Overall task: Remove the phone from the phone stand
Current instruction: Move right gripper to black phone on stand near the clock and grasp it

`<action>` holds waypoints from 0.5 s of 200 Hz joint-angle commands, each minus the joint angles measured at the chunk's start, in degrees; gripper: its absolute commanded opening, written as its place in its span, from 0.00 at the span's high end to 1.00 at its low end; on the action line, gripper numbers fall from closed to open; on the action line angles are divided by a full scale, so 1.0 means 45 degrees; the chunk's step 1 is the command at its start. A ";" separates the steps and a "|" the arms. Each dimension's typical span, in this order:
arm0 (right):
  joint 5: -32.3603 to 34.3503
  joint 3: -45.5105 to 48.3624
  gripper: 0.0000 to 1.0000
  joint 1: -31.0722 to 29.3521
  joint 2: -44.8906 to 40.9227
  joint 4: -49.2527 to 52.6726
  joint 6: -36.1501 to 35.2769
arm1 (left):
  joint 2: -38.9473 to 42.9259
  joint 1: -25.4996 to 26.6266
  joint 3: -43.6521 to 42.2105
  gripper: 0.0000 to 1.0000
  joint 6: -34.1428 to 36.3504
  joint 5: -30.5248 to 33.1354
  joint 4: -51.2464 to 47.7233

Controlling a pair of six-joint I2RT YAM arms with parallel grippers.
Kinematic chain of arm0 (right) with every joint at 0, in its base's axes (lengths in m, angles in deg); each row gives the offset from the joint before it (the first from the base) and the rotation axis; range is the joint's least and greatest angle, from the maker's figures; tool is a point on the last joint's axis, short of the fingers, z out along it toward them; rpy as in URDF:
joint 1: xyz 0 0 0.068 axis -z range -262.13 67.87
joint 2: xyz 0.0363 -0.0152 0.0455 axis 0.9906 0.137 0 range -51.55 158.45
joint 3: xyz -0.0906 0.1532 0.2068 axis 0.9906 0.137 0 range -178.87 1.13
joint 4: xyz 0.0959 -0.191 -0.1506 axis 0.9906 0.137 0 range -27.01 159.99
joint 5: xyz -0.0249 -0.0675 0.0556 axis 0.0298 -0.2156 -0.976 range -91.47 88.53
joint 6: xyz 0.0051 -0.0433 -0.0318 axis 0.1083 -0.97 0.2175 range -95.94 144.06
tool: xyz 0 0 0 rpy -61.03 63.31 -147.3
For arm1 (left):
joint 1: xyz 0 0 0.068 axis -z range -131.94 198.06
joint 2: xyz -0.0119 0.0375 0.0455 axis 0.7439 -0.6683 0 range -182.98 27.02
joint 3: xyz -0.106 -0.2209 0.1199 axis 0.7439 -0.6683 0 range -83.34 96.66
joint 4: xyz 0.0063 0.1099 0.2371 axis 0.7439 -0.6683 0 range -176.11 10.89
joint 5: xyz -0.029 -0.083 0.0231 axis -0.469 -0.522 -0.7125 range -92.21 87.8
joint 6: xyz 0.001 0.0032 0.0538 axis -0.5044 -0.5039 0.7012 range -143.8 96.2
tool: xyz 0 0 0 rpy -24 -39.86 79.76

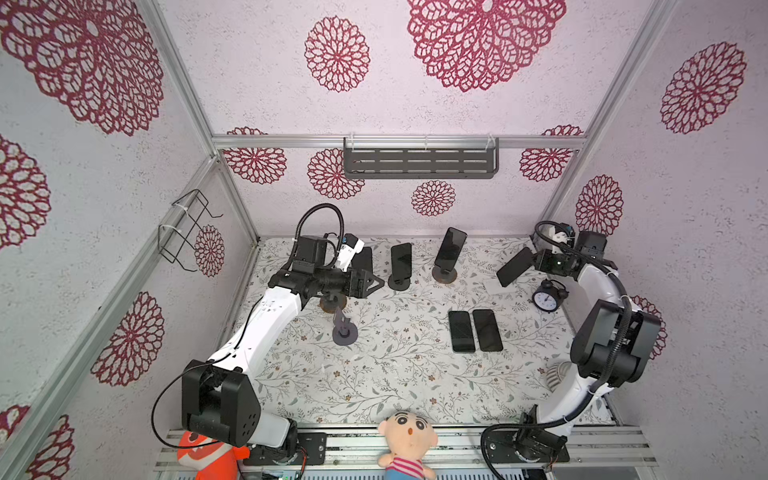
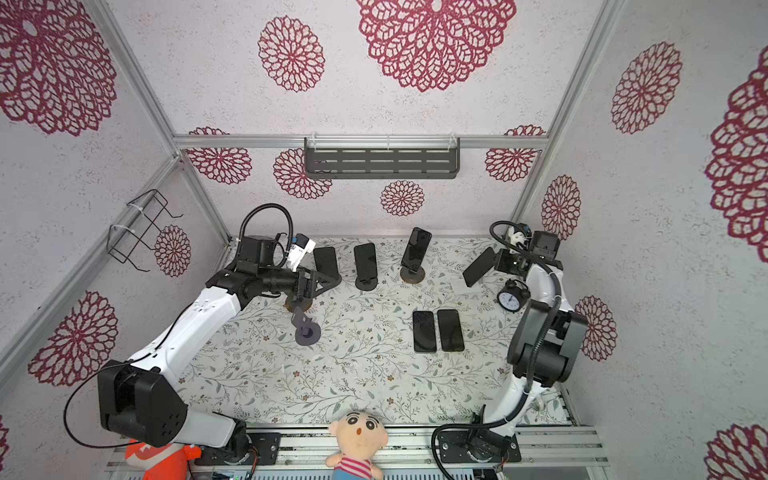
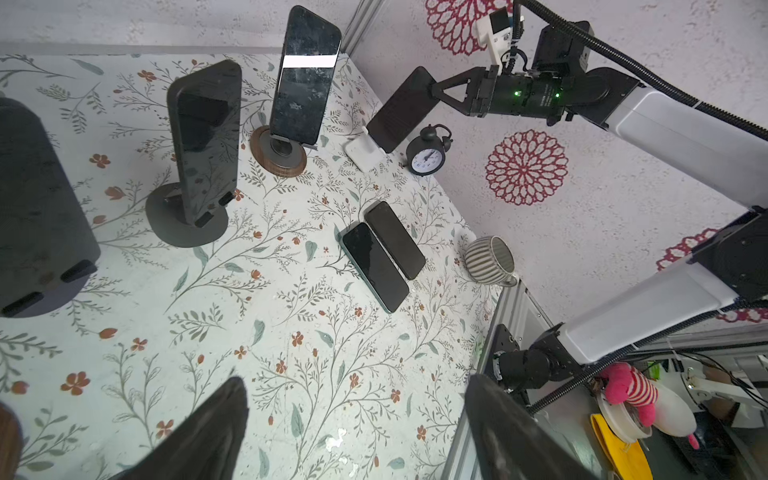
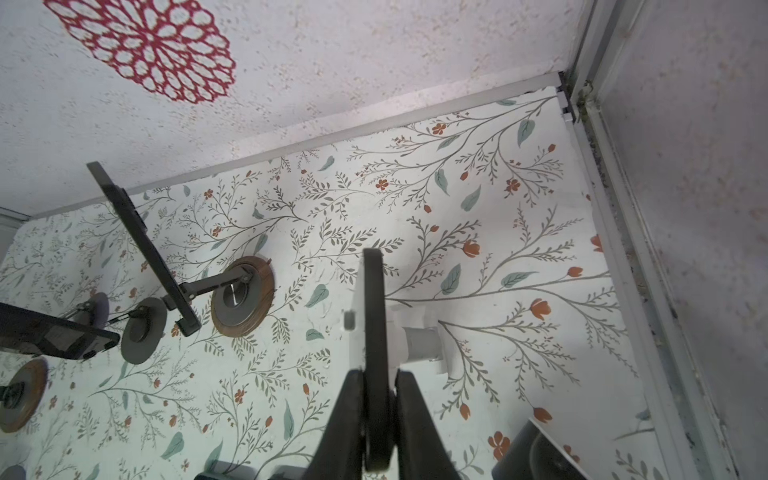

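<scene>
A black phone (image 1: 514, 267) (image 4: 374, 332) leans on the white phone stand (image 1: 495, 286) (image 4: 419, 340) at the back right of the table. My right gripper (image 1: 535, 261) (image 4: 377, 378) is shut on the phone's upper end, one finger on each face. In the left wrist view the same phone (image 3: 401, 110) has its lower end at the white stand (image 3: 365, 151). My left gripper (image 1: 370, 284) (image 3: 355, 380) stands open and empty at the back left, beside another phone (image 1: 363, 259) on a stand.
Two more phones stand on a dark stand (image 1: 401, 259) and a wood-based stand (image 1: 450, 249). Two phones (image 1: 461, 331) (image 1: 487, 330) lie flat mid-table. A black alarm clock (image 1: 546, 297), an empty grey stand (image 1: 344, 328) and a striped mug (image 3: 490, 259) sit nearby.
</scene>
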 commanded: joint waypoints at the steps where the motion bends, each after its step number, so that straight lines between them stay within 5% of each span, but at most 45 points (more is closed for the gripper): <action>1: 0.0042 -0.0693 0.87 0.0095 -0.0060 0.0379 -0.0428 | -0.0111 0.0112 0.0220 0.14 0.0482 -0.0419 -0.0045; 100: -0.0805 -0.1419 0.98 0.0041 -0.1910 0.1646 0.0145 | 0.0198 0.0173 0.0239 0.13 0.0424 -0.0480 -0.0027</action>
